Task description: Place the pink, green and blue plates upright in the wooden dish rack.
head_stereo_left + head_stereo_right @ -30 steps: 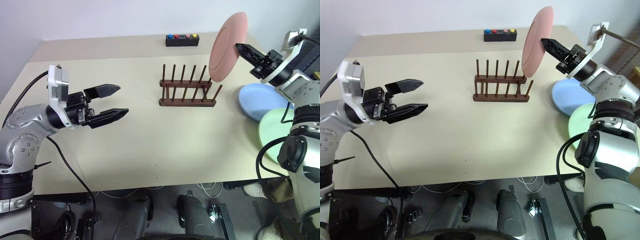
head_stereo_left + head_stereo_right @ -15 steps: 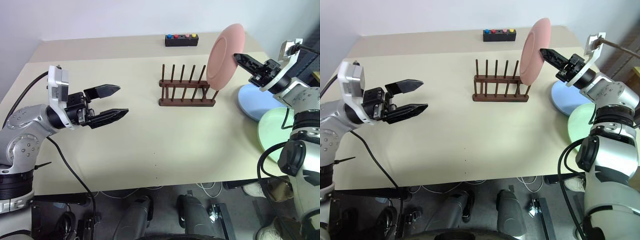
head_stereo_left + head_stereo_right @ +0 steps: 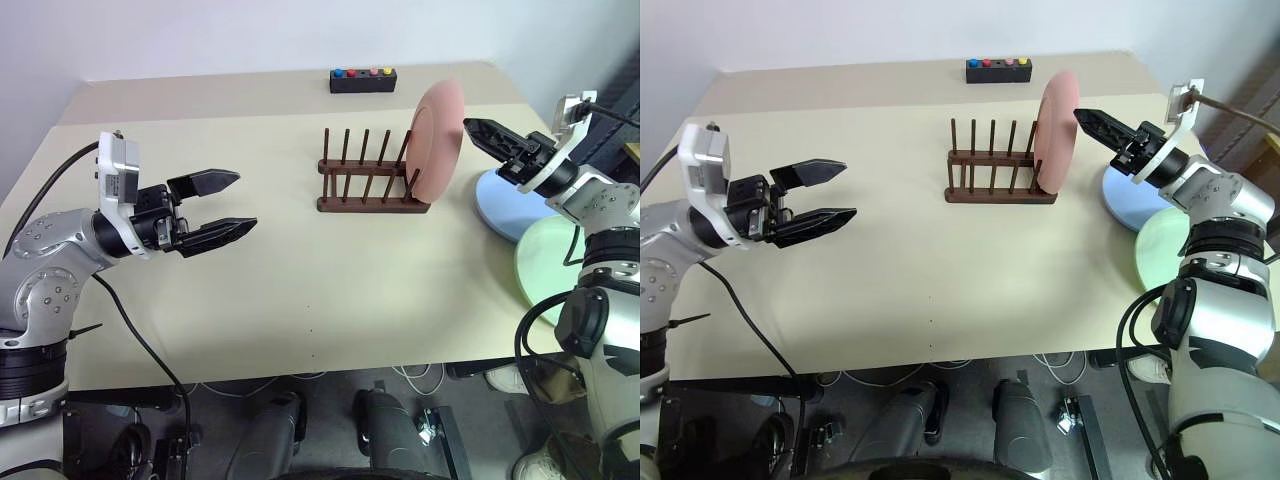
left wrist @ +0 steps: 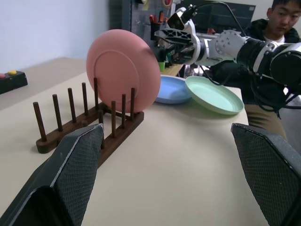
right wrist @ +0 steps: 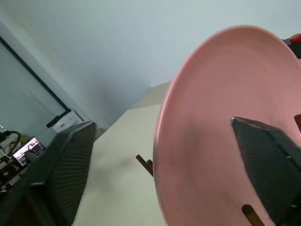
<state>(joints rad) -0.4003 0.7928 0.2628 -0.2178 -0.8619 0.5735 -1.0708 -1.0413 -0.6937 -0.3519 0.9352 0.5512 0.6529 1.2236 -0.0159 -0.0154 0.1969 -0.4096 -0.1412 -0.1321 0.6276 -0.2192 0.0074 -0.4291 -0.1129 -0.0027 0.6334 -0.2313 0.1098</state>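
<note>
Table [image 3: 300, 290]: beige top, carrying all items below.

Plates, 3 in total. The pink plate [image 3: 436, 140] stands on edge in the end slot of the wooden dish rack [image 3: 372, 178], at the rack's right end, leaning slightly against the pegs. In the left wrist view its underside is turned toward the empty pegs. The blue plate [image 3: 520, 203] lies flat on the table to the right of the rack, well apart from it. The green plate [image 3: 540, 265] lies flat nearer the table's front edge, its rim overlapping the blue one; contact cannot be confirmed.

Rack: dark wood, 2 rows of upright pegs on a low base, placed mid-table toward the rear. All slots other than the end one are vacant.

Left gripper [image 3: 228, 205]: held level above the left part of the table, pointing toward the rack, well apart from it. Fingers spread wide, grasping nothing.

Right gripper [image 3: 487, 133]: just beside the upper right edge of the pink plate, pointing at it. In the right wrist view the 2 fingers [image 5: 263, 160] stand apart on either side of the plate's rim, released, not clamped on it.

Black box with coloured buttons [image 3: 364, 79]: at the rear edge of the table, behind the rack.

A person [image 4: 263, 56] is seated beyond the table's right side.
</note>
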